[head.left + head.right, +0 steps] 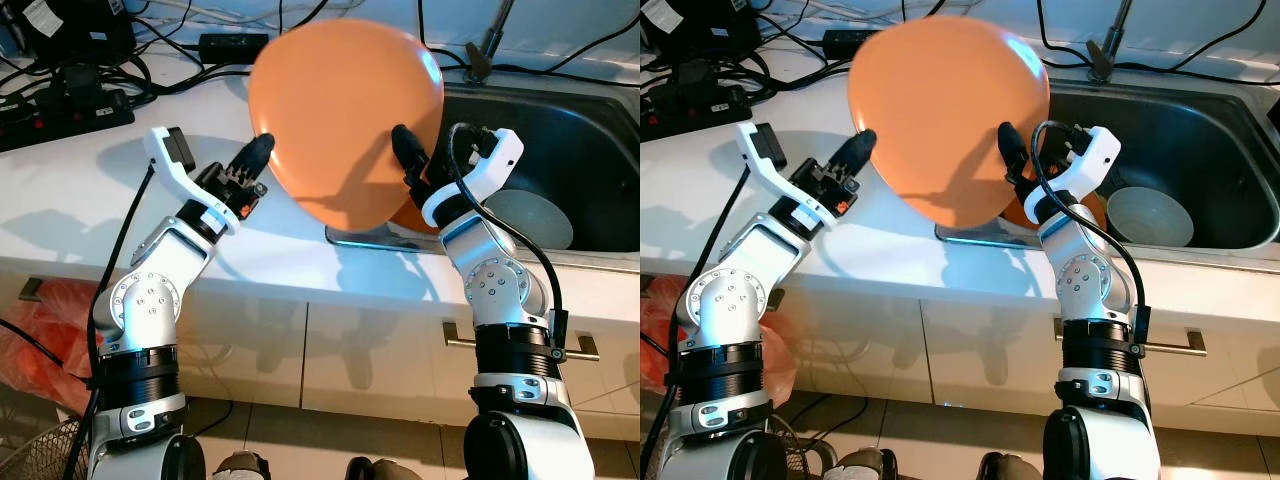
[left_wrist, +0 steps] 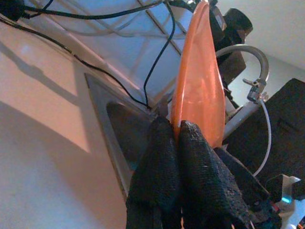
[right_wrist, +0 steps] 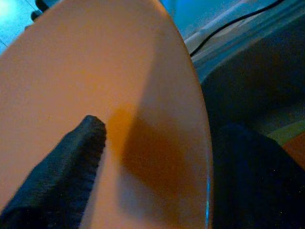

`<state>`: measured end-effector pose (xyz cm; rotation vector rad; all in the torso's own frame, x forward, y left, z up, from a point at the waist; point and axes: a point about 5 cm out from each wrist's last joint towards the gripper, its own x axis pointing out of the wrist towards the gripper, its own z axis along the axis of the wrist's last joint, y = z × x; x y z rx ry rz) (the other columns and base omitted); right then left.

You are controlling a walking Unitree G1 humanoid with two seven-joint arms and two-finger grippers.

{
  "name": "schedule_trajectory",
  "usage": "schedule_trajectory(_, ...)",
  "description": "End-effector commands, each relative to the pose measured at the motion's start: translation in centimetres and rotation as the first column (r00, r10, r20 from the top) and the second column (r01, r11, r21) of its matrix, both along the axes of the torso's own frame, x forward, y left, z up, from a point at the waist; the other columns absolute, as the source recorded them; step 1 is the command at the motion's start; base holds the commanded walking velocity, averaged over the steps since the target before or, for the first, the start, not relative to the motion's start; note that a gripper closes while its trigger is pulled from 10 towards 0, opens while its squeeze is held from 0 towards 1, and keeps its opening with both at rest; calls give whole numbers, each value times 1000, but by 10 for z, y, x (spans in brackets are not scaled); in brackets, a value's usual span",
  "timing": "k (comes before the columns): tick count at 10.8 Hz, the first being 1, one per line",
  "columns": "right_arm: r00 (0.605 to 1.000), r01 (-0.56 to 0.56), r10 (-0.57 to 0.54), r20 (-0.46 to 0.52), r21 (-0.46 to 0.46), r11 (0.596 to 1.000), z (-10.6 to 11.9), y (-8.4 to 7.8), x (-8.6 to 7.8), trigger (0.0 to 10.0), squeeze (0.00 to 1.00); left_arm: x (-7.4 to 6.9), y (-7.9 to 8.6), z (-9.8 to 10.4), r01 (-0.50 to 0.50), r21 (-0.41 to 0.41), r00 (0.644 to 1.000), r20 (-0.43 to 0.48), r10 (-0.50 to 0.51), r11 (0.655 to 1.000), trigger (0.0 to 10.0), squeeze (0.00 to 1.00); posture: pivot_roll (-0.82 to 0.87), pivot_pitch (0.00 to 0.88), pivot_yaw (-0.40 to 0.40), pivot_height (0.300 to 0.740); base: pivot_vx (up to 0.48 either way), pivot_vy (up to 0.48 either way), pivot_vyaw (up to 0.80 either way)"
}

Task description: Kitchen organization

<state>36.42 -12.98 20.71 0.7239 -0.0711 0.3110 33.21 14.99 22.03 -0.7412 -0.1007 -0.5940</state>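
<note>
Left eye view: the left (image 1: 258, 150) tool, not the right (image 1: 404, 140), clamps a smooth orange plate (image 1: 345, 120).

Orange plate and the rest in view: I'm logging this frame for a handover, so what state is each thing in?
Orange plate: held up off the counter, tilted, gripped at the left edge only.
Left end effector: shut on the plate's rim.
Right end effector: open around the plate's opposite edge.
Sink: no water visible.
Pale bowl: upright inside the sink.
Power strip: cables plugged in, on the counter.

No text or label can be read anywhere; the upper-left boxes look too blurred.
</note>
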Motion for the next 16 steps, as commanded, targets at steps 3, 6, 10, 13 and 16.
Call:
schedule_trajectory(3,1000,-6,4,24,60,998,7,-4,-2,0,0,1,2,2,5,-30,1000,25,-4,1000,10000,0,57,121,-14,740,0,0,0)
schedule_trajectory(6,1000,-11,8,25,130,991,8,-7,-3,0,0,4,4,0,-13,-39,1000,7,13,999,10000,0,56,117,-11,740,0,0,0)
schedule_trajectory(10,999,-35,33,19,136,990,7,-4,-3,10000,0,3,1,3,11,-65,1000,19,-10,998,10000,0,56,111,-13,740,0,0,0)
schedule_trajectory(13,998,-65,61,30,146,987,7,-2,-3,10000,0,1,-1,-4,87,-102,996,18,-86,991,10000,0,61,114,-17,740,0,0,0)
schedule_trajectory(16,996,-82,77,39,157,984,7,-1,-5,10000,0,-1,-1,-4,136,-165,991,38,-132,977,10000,0,61,118,-16,740,0,0,0)
